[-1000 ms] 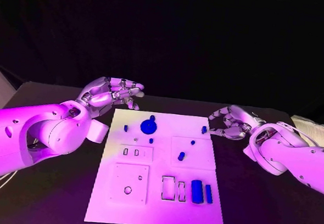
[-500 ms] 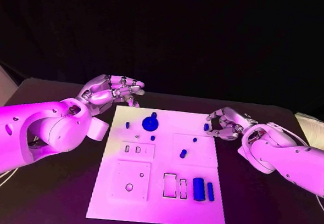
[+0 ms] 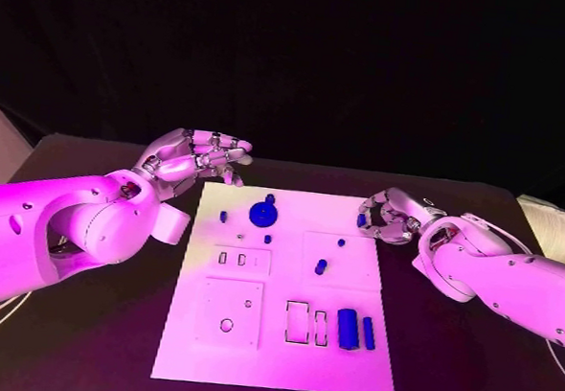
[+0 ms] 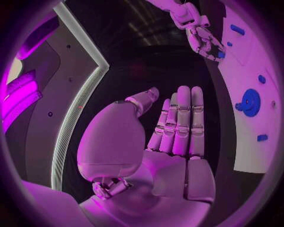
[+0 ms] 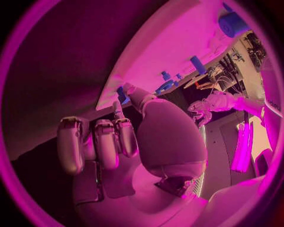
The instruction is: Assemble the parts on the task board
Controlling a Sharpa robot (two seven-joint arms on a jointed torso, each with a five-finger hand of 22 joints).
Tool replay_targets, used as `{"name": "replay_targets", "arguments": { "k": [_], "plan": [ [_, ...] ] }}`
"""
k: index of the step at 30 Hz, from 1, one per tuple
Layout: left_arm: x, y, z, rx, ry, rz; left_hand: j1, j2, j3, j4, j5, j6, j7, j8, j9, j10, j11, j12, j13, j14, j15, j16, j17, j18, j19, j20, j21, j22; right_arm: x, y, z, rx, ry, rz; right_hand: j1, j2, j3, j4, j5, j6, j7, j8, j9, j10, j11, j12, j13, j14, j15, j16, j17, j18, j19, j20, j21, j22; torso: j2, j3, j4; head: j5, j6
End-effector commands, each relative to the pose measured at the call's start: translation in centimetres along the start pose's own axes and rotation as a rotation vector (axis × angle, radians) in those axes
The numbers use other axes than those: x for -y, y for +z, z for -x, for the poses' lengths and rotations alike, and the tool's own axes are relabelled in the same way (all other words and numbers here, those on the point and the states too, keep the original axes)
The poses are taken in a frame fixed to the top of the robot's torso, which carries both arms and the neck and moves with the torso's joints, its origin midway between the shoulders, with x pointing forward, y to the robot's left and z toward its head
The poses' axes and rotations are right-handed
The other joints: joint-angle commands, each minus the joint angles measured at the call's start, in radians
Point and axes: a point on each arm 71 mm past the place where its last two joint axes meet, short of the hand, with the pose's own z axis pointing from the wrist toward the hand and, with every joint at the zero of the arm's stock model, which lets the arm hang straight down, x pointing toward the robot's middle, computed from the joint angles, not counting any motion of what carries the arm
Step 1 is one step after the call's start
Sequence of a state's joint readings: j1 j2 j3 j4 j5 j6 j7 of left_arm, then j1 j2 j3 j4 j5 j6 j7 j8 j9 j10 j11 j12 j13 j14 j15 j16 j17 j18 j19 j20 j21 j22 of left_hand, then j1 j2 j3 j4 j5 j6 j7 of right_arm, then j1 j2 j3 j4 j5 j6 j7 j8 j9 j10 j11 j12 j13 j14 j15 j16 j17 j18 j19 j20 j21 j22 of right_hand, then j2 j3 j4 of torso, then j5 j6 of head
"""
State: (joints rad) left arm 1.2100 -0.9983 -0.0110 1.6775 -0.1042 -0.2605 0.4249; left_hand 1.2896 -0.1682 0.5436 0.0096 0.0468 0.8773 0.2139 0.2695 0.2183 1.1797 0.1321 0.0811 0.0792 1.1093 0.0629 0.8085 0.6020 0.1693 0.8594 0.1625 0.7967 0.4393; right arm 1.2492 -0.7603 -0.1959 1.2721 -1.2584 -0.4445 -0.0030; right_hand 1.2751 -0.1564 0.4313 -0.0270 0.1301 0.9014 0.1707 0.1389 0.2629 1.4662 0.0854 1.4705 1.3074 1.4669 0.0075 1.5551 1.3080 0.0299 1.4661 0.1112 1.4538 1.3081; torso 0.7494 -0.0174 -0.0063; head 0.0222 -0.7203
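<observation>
Right robot hand (image 3: 394, 217) now nearer the white task board (image 3: 275, 349), fingertips by a small blue part (image 3: 360, 221), grip unclear.

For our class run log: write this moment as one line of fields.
left robot hand: open, beside task board far-left corner | right robot hand: at small blue peg on board's far-right edge, grip unclear | blue gear: untouched

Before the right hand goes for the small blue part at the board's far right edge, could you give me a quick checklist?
1. Right hand close beside the small blue part: ok.
2. Part already pinched: cannot tell; the fingers hide the contact.
3. Left hand off the task board, holding nothing: ok.
4. Blue gear apart from the right hand: ok.
5. Two blue cylinders lying on the near side, out of the way: ok.
</observation>
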Motion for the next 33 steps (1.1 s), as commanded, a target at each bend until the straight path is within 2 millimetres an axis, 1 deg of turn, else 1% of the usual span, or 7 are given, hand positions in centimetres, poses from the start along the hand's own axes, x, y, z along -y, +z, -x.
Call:
{"name": "replay_targets", "arguments": {
  "k": [1,12,20,23,27,29,33],
  "plan": [
    [0.1,0.01,-0.21,-0.017,-0.004,-0.006,0.008,0.001,-0.001,-0.005,0.003,-0.007,-0.001,-0.007,0.0,0.0,0.003,0.003,0.001,-0.008,-0.001,0.003,0.002,0.011,-0.004,0.001,0.007,0.001,-0.06,0.02,-0.08,-0.003,-0.007,0.005,-0.007,0.014,0.003,0.012,0.008,0.015,0.0,0.009,0.002,0.029,-0.002,0.006,0.173,0.094,0.001,0.0,0.225,0.001,0.042,0.001,-0.001,0.178,-0.001,0.0008,-0.0008,0.005,-0.002],
    [0.08,0.0,-0.18,-0.016,-0.004,-0.004,0.008,0.001,-0.001,-0.005,0.003,-0.007,-0.001,-0.007,0.0,0.0,0.003,0.003,0.001,-0.008,-0.001,0.003,0.002,0.011,-0.004,0.001,0.007,0.001,-0.26,0.06,-0.12,0.0,0.0,0.011,-0.017,0.016,0.02,0.03,0.023,0.045,-0.004,0.025,0.003,0.034,-0.004,0.012,0.179,0.095,-0.003,0.0,0.226,0.0,0.044,-0.002,0.001,0.181,-0.001,0.001,-0.0007,0.001,-0.003],
    [0.08,0.0,-0.16,-0.016,-0.003,-0.003,0.008,0.003,-0.001,-0.005,0.003,-0.008,0.0,-0.007,0.0,-0.002,0.004,0.004,0.002,-0.01,0.0,0.004,0.002,0.01,-0.006,0.001,0.008,0.002,-0.4,0.14,-0.17,0.0,0.001,0.013,-0.011,0.019,0.035,0.034,0.024,0.066,-0.011,0.036,0.005,0.04,-0.009,0.018,0.184,0.095,-0.01,0.002,0.229,-0.001,0.046,-0.007,0.005,0.185,0.0,0.0008,0.0,0.004,-0.006],
    [0.07,-0.01,-0.16,-0.016,-0.003,-0.002,0.008,0.003,-0.001,-0.005,0.003,-0.008,0.0,-0.007,0.0,-0.002,0.004,0.004,0.002,-0.01,0.0,0.004,0.002,0.01,-0.006,0.001,0.008,0.002,-0.48,0.17,-0.15,0.006,0.002,0.015,-0.003,0.028,0.052,0.035,0.024,0.094,-0.023,0.053,0.01,0.043,-0.019,0.021,0.188,0.096,-0.02,0.002,0.23,-0.001,0.048,-0.015,0.007,0.187,0.0,0.0004,-0.0011,0.004,-0.006],
    [0.04,-0.01,-0.16,-0.017,-0.004,0.002,0.009,0.004,-0.001,-0.006,0.003,-0.008,0.0,-0.007,0.001,-0.003,0.004,0.004,0.002,-0.01,0.0,0.004,0.002,0.011,-0.007,0.002,0.008,0.002,-0.56,0.19,-0.06,0.023,0.006,0.015,0.001,0.033,0.062,0.037,0.019,0.139,-0.048,0.094,0.029,0.047,-0.041,0.024,0.191,0.096,-0.036,0.003,0.231,-0.002,0.05,-0.03,0.011,0.19,0.0,0.0004,-0.0008,0.003,-0.006],
    [0.04,-0.02,-0.15,-0.017,-0.004,0.004,0.009,0.004,-0.001,-0.006,0.003,-0.008,0.0,-0.007,0.001,-0.003,0.004,0.004,0.002,-0.01,0.0,0.004,0.002,0.011,-0.007,0.002,0.008,0.002,-0.61,0.19,0.03,0.04,0.009,0.011,0.003,0.038,0.065,0.038,0.019,0.147,-0.055,0.107,0.037,0.049,-0.048,0.026,0.193,0.096,-0.041,0.003,0.232,-0.003,0.052,-0.035,0.014,0.193,0.0,0.0006,-0.0004,0.004,-0.007],
    [0.03,-0.03,-0.13,-0.017,-0.003,0.005,0.009,0.004,-0.001,-0.006,0.003,-0.008,0.0,-0.007,0.001,-0.003,0.004,0.004,0.002,-0.01,0.0,0.004,0.002,0.011,-0.007,0.002,0.008,0.002,-0.71,0.16,0.21,0.073,0.013,0.002,0.005,0.043,0.068,0.038,0.02,0.15,-0.059,0.116,0.043,0.05,-0.052,0.027,0.194,0.097,-0.044,0.004,0.234,-0.004,0.054,-0.038,0.016,0.195,0.0,0.0004,0.0002,0.004,-0.007]
  ]
}}
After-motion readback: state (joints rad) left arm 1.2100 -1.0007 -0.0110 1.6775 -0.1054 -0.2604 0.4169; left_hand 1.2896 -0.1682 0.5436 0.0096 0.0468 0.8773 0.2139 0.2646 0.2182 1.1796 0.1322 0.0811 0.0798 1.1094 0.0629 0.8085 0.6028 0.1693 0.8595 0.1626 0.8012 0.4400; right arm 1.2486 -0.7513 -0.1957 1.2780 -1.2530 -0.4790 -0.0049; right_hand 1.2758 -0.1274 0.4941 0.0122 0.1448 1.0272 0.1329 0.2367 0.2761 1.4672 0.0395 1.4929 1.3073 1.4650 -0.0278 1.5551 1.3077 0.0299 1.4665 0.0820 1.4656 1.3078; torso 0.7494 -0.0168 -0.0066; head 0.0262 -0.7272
